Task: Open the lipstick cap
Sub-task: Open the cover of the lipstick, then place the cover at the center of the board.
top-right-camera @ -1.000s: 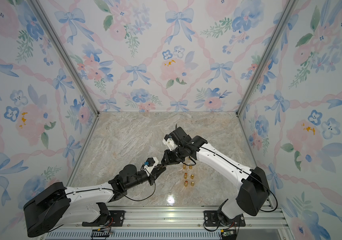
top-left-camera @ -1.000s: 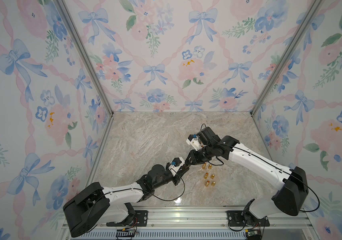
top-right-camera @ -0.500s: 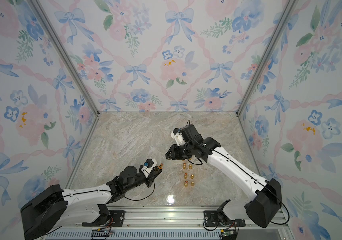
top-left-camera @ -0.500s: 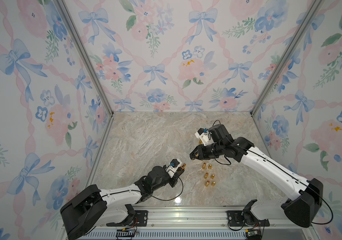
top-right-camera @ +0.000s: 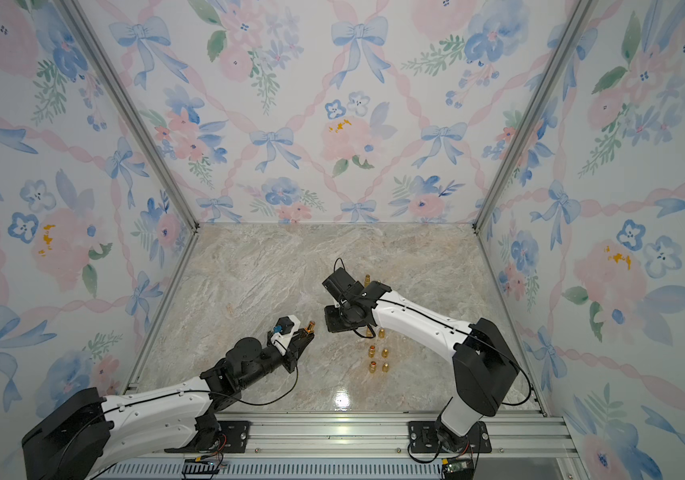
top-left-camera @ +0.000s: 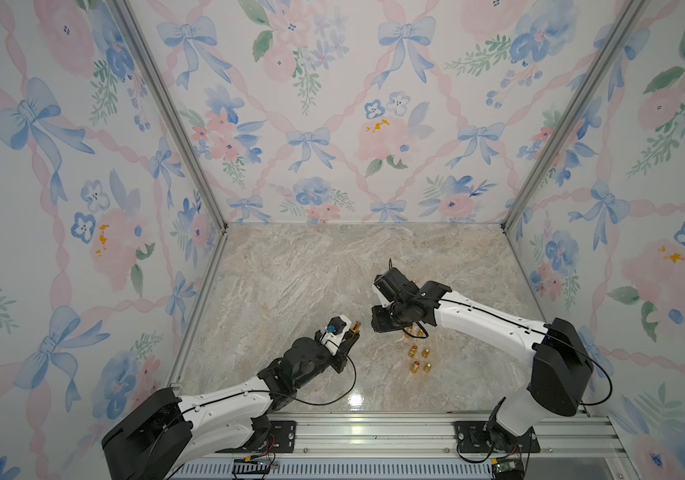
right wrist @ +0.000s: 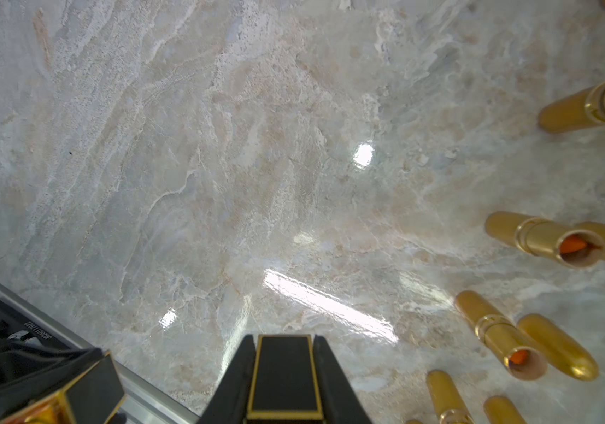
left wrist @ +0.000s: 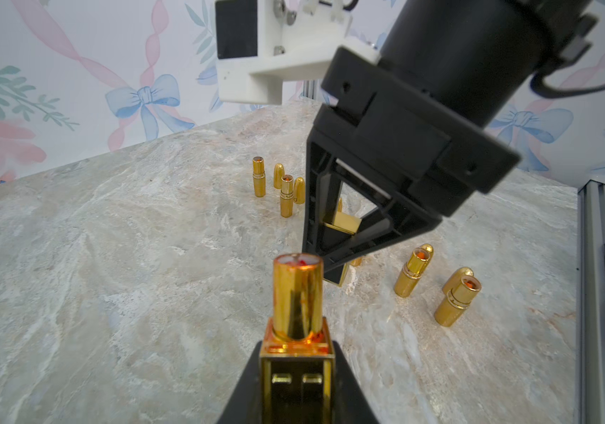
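Gold shows bare on the lipstick (left wrist: 297, 301): its inner tube stands out of the square base with no cover on it, and red product is just visible at the mouth. The left fingers (left wrist: 246, 396) are clenched on that square base and hold it above the counter (left wrist: 110, 257), with the tube pointing toward the other arm. The cap (right wrist: 285, 374), a black square sleeve with gold edging, is clamped between the right fingers (right wrist: 236, 381), apart from the lipstick. In the left wrist view it hangs just beyond the tube's mouth, well above the counter. Its lower end is clear of the stone.

The opening itself looks done, since cap and lipstick are separate, one in each arm. What seems left is only to set both pieces down. A likely spot is beside the round gold lipsticks (top-left-camera: 412, 353), which stand open near the right arm with their bullet-shaped caps (top-left-camera: 425, 353) next to them.
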